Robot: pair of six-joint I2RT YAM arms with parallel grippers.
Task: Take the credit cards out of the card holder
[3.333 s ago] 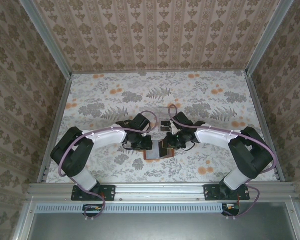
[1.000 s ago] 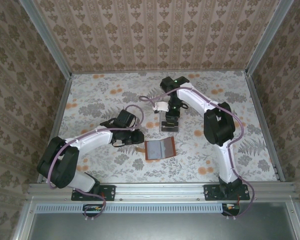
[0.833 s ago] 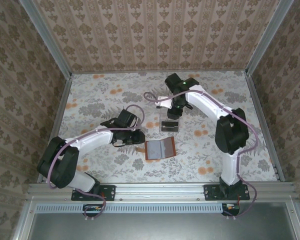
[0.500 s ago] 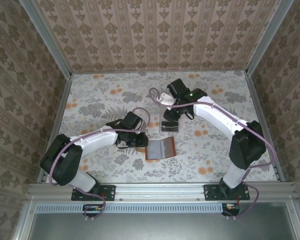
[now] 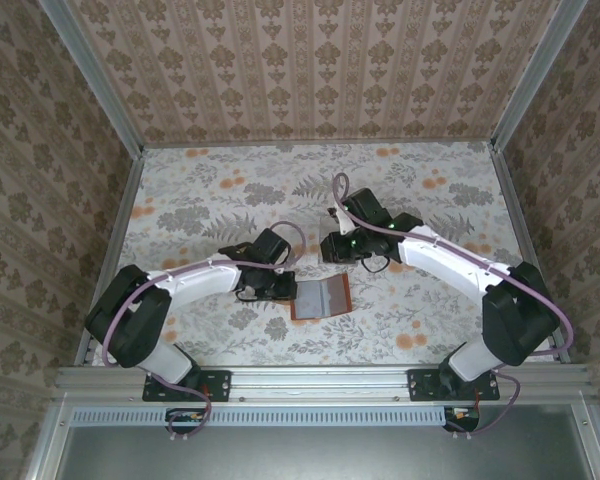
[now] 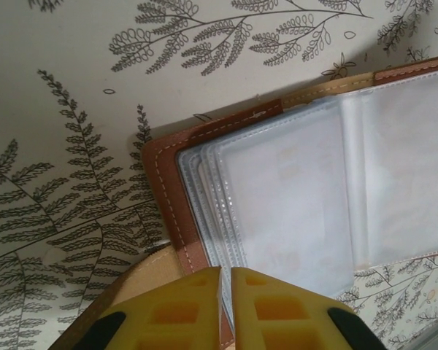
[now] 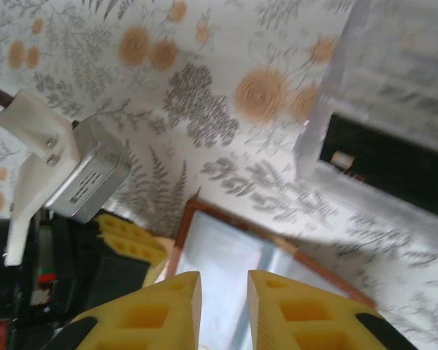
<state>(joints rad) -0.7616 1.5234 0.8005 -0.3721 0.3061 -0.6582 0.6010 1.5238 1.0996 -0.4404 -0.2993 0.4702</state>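
1. Reddish-brown leather card holder (image 5: 320,298) is lying open mid-desk (image 5: 210,200), with the left hand (image 5: 284,291) at its left edge.
2. The left hand is clenching at its corner, actual grip unclear; a pale grey credit card (image 6: 277,211) is seemingly sitting in the sleeves.
3. The right hand (image 7: 224,292) is hovering released and empty; a black credit card (image 7: 394,157) is lying in a clear plastic tray (image 7: 328,109).

Card holder (image 6: 166,191): brown leather, matt, pale stitching; inner sleeves (image 6: 285,197) clear glossy plastic (slightly frosted). Tray (image 7: 327,117): clear plastic.

left wrist cam: card holder (image 6: 168,168) cut off at frame right + bottom; contents of sleeves (image 6: 292,197) too hazy to tell | right wrist cam: clear tray (image 7: 394,87) blurred, cut by top/right edge; dark card (image 7: 394,157) inside partly seen | top cam: tray mostly hidden behind right gripper (image 5: 330,248)
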